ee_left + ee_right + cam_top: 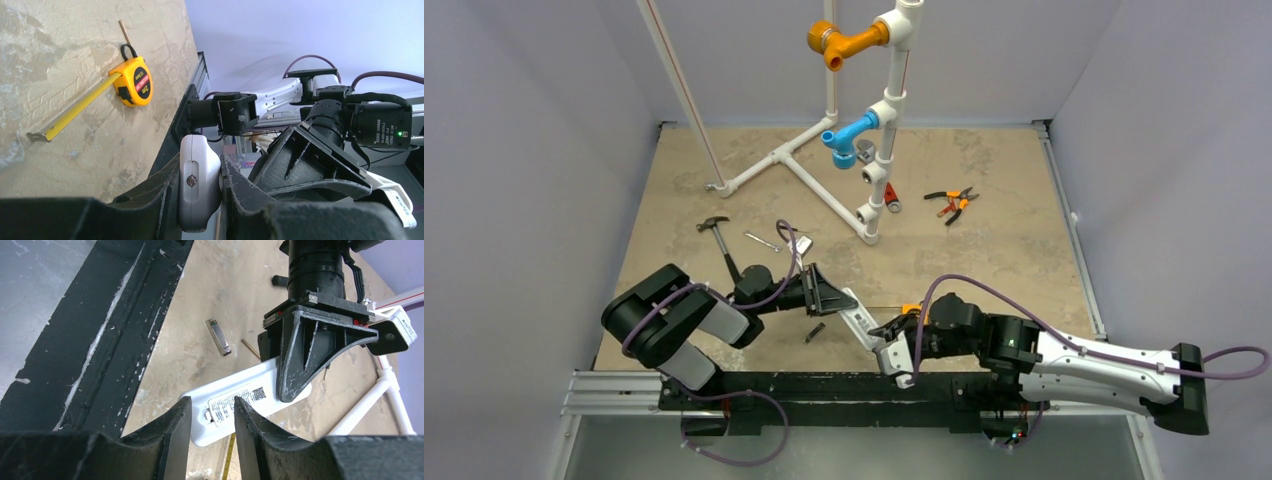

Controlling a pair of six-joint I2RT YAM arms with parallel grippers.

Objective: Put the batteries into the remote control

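White remote control (250, 395), one, clamped in left pincer (200, 195); right pincer (212, 425) apart.

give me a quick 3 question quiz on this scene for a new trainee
1. True or false: the left pincer is clamped on the remote.
2. The tape measure is: A) pulled out along the table, B) fully wound in, C) lying on the remote.
3. Fill in: the right pincer at the remote's near end is ___ (open or shut).

Key: 1 true; 2 A; 3 open.
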